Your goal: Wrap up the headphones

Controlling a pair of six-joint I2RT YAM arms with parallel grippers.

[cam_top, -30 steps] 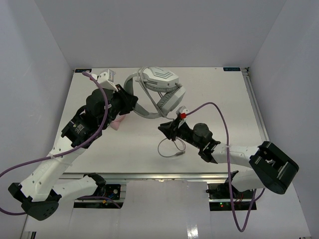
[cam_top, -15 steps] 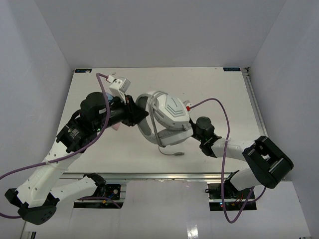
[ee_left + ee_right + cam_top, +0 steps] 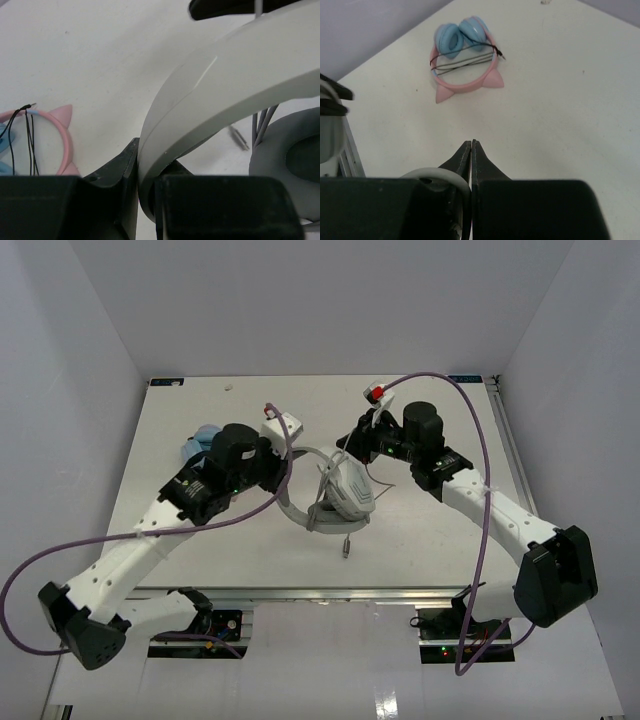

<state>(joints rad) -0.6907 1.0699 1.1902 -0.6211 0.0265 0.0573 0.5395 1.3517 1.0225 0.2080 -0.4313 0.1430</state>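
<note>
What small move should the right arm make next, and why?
Probably sweep the right gripper around the headband for one turn: its jaws seem shut on the cable, the left gripper clamps the headband, and the plug end is loose.

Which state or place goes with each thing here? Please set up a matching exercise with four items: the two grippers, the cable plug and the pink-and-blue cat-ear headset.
Things:
1. left gripper
2. right gripper
3. cable plug
4. cat-ear headset

States or places:
A. lies on the left part of the table, apart from both grippers
B. shut on the white headband
C. at the near side of the ear cup
D. fingers closed flat against each other

Pairs: 1-B, 2-D, 3-C, 4-A
</note>
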